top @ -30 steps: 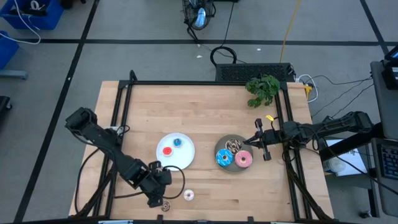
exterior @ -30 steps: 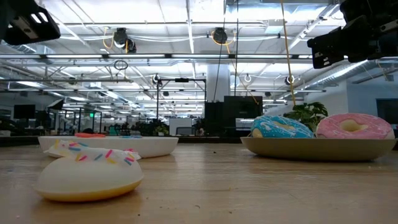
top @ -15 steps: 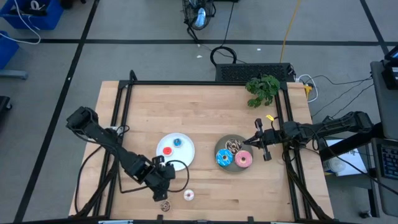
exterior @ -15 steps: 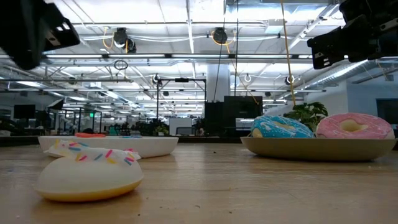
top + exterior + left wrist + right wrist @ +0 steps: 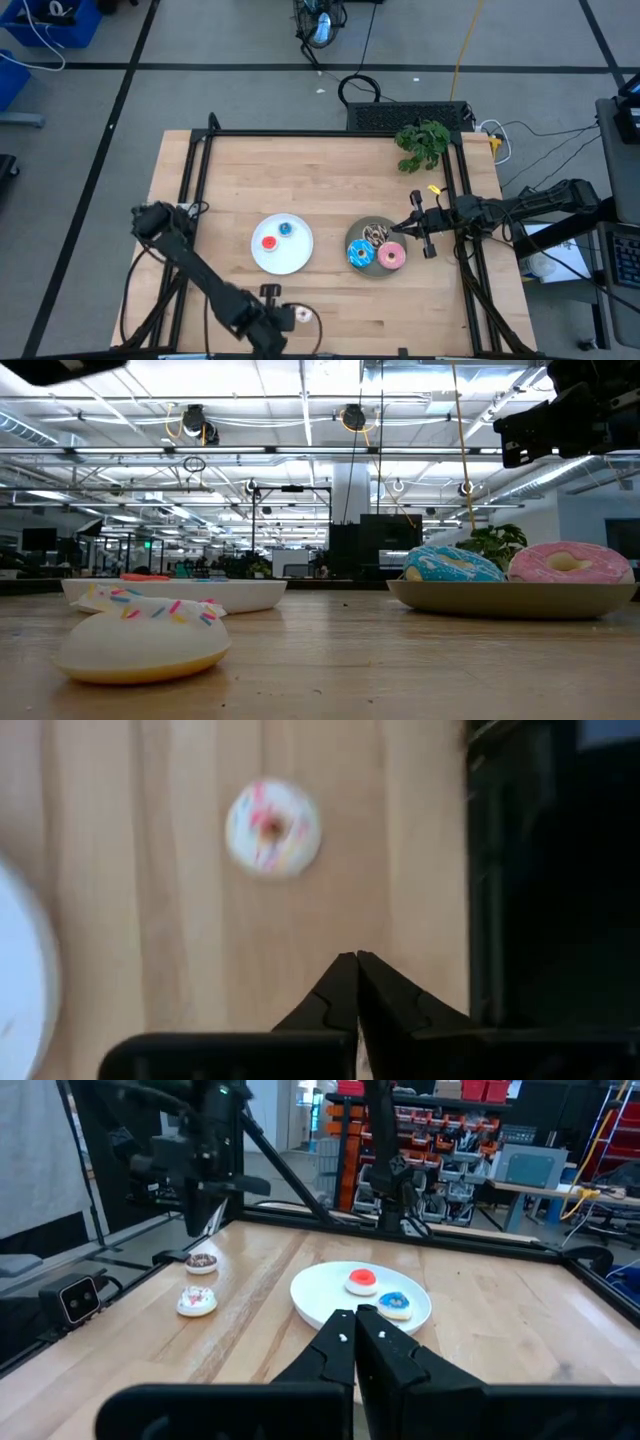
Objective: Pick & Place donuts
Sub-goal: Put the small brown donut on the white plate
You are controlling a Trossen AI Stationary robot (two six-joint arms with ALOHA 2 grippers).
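A white plate (image 5: 282, 245) carries the red mini donut (image 5: 268, 242) and the blue mini donut (image 5: 286, 229). On the grey plate (image 5: 376, 270) lie the blue-iced donut (image 5: 359, 255), the pink-iced donut (image 5: 391, 256) and the drizzled brown donut (image 5: 376, 235). The pale mini donut (image 5: 303, 314) lies flat on the wood near the near edge. The brown mini donut (image 5: 202, 1261) lies beside it, hidden under the arm in the high view. My left gripper (image 5: 357, 958) is shut and empty, raised above that spot (image 5: 205, 1220). My right gripper (image 5: 355, 1315) is shut, hovering at the grey plate's right side (image 5: 400, 230).
A black rail frame (image 5: 195, 170) runs along the table's edges. A green plant (image 5: 422, 143) sits at the far right corner. Bare wood lies across the far half of the table and between the two plates.
My left arm has swung toward the table's near edge, leaving all but the top of the low view. Its gripper now covers the brown mini donut in the high view. The right arm and the donuts have kept still.
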